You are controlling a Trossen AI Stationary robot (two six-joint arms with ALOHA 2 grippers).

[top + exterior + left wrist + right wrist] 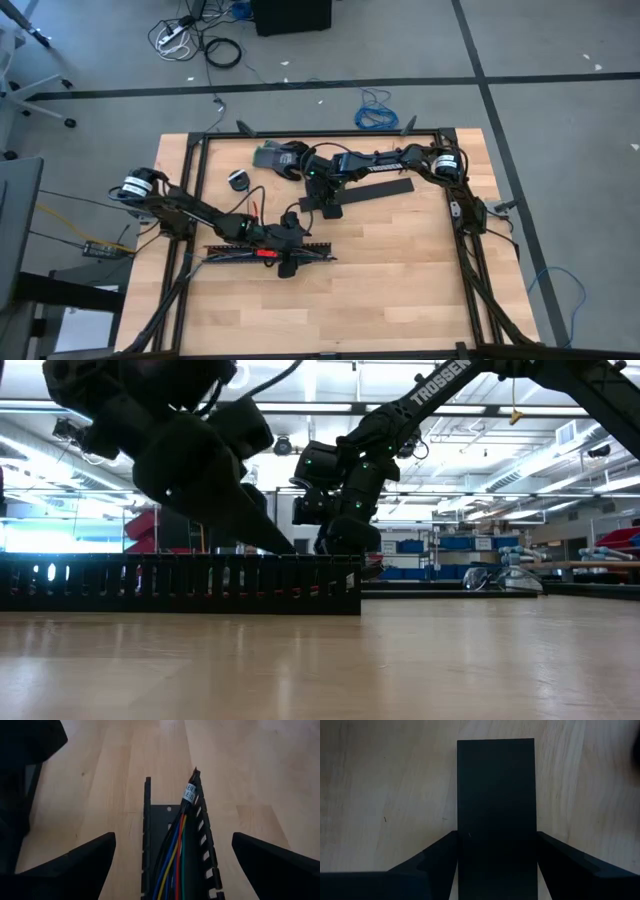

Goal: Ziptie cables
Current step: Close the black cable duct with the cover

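Note:
The black slotted channel (250,252) (180,582) lies flat on the wooden table left of its middle. Thin multicoloured wires (175,852) run along inside it, with a white label near the channel's end. My left gripper (172,865) (288,248) is open above the channel's right end, one finger on each side of it and well apart from its walls. A flat black strip (385,187) (496,795) lies at the table's far middle. My right gripper (496,865) (325,203) sits at its left end, shut on it. My right gripper holds the flat black strip near its left end, pinched across its width, with one finger on each long edge (460,845). The fingers point nearly straight down. I cannot tell whether the strip is lifted or rests on the table.
A small black round object (238,179) and a grey object (268,157) lie at the table's far left. Black frame rails (470,250) run along the table's sides. A coiled blue cable (375,110) lies on the floor beyond the far edge. Bare wood spreads toward the near right.

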